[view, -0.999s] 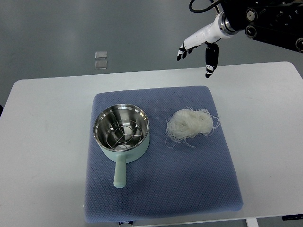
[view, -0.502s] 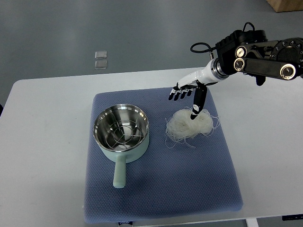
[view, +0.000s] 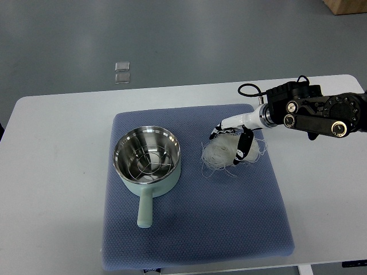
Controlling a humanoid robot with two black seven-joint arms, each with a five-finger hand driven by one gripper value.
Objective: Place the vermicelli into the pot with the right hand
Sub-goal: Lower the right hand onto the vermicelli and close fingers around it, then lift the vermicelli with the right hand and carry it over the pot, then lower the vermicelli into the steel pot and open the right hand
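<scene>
A loose white nest of vermicelli (view: 219, 153) lies on the blue mat (view: 229, 217), right of centre. My right hand (view: 228, 144) is down on top of the nest, fingers (view: 218, 132) spread over its far edge and the thumb (view: 245, 148) planted in its right side. The hand is still open and the nest rests on the mat. A mint-green pot (view: 147, 156) with a steel inside and a wire rack stands on the left of the mat, its handle (view: 145, 209) pointing toward me. The pot holds no vermicelli. My left arm is out of view.
The mat lies on a white table (view: 57, 172) whose far edge runs just behind it. The dark forearm (view: 312, 112) reaches in from the right over the table. Two small clear squares (view: 121, 71) lie on the grey floor beyond.
My right hand has come down and toward me, from high above the table's far edge to the nest, and now rests on the vermicelli. The pot and the nest have stayed put.
</scene>
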